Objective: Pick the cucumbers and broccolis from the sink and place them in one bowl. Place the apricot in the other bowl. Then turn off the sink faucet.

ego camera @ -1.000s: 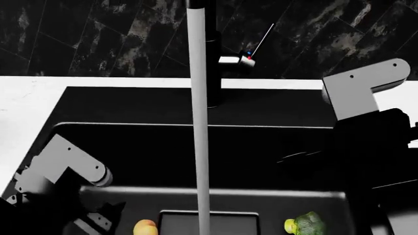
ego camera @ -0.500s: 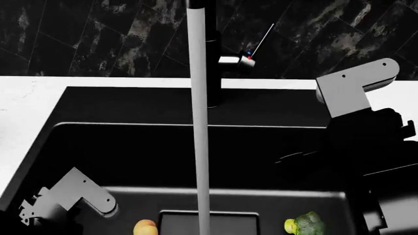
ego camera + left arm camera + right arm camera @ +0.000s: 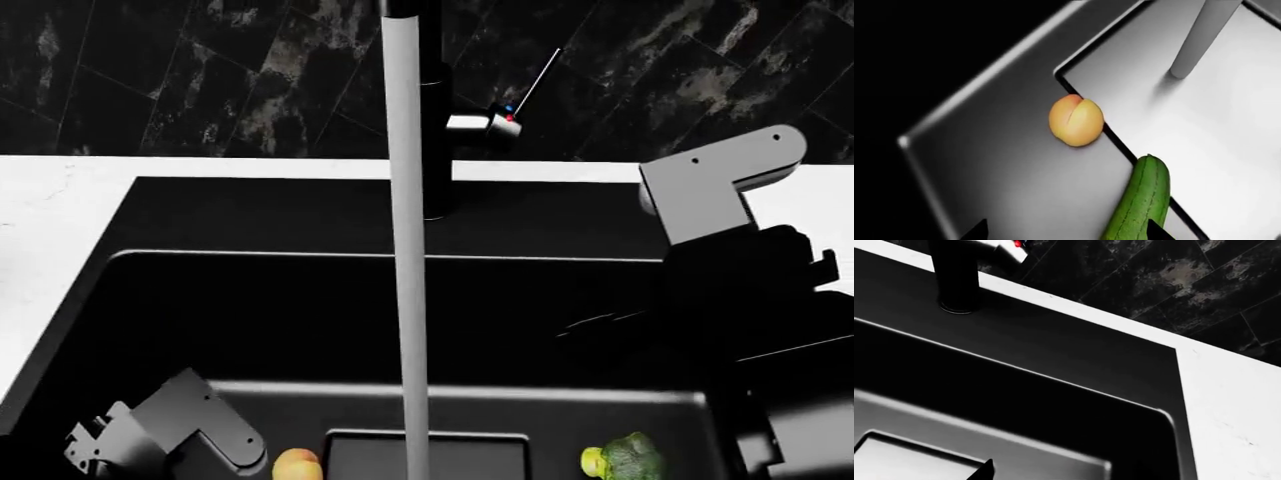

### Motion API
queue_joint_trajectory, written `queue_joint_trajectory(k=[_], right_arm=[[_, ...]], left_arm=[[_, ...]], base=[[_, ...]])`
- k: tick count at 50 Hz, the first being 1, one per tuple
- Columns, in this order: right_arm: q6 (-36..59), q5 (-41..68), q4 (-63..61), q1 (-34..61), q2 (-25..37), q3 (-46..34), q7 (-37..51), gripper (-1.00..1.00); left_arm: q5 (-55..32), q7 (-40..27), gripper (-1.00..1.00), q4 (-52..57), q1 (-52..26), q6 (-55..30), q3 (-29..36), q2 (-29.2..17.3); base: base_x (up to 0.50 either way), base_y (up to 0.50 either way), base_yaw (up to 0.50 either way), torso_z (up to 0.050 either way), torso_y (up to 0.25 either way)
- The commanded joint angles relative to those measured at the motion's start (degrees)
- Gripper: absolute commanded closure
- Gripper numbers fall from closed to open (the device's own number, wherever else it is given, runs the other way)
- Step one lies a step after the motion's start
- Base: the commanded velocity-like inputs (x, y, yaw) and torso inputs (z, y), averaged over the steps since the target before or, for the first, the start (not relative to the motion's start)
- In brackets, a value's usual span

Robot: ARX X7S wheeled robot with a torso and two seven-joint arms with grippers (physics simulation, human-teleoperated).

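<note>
Dark sink basin [image 3: 267,300] held an orange apricot [image 3: 1076,120] beside a green cucumber [image 3: 1139,200]; left jaws spread empty, right jaws' state unclear.

Open sink floor [image 3: 1007,180] around apricot [image 3: 1076,120] on side away from drain recess. Cucumber [image 3: 1139,200] close beside apricot, lying across recess edge. Water stream [image 3: 407,250] falling mid-basin, splitting left from right. Sink wall [image 3: 267,310] close at left. Broccoli [image 3: 627,458] right of stream, well apart.
</note>
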Motion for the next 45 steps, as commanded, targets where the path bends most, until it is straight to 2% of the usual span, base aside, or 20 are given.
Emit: queue_joint_trajectory(k=[1,6,12,16,18,45], right_arm=[[-1.14,-1.32,0.54,-0.73,-1.59,1.22,-1.08,-1.00],[-1.95,-1.05,0.44,-1.57,-1.28,1.69,-1.29,-1.00],[-2.89,-0.96,1.25,-1.60,-1.14,1.94,-1.50,-1.00],[-3.19,-0.83,1.20,-1.93,-1.41,1.86,-1.47,-1.00],[-3.48,-0.75,1.35,-1.71,-1.61,1.52,-1.66,-1.00],[-4.33,0.03,0.89,-3.47,-1.10,2.36,-1.49,-1.00]], left_arm=[[2.18,4.34,-1.00,-6.23,-2.89,1.78,3.74,3.13],[3.47,5.14,-1.00,-9.94,-3.47,3.09,6.73,4.80],[2.99,5.90,-1.00,-6.54,-3.13,-0.09,9.26,5.07],[3.76,6.44,-1.00,-9.82,-3.80,1.45,10.45,5.80],[4.41,7.73,-1.00,-12.42,-3.78,1.94,13.23,7.01],[8.12,11.54,-1.00,-33.56,-5.74,12.37,19.96,14.31]], base=[[0.00,0.00,0.00,0.000,0.000],[0.00,0.00,0.00,0.000,0.000],[0.00,0.00,0.00,0.000,0.000],[0.00,0.00,0.00,0.000,0.000],[0.00,0.00,0.00,0.000,0.000],[0.00,0.00,0.00,0.000,0.000]])
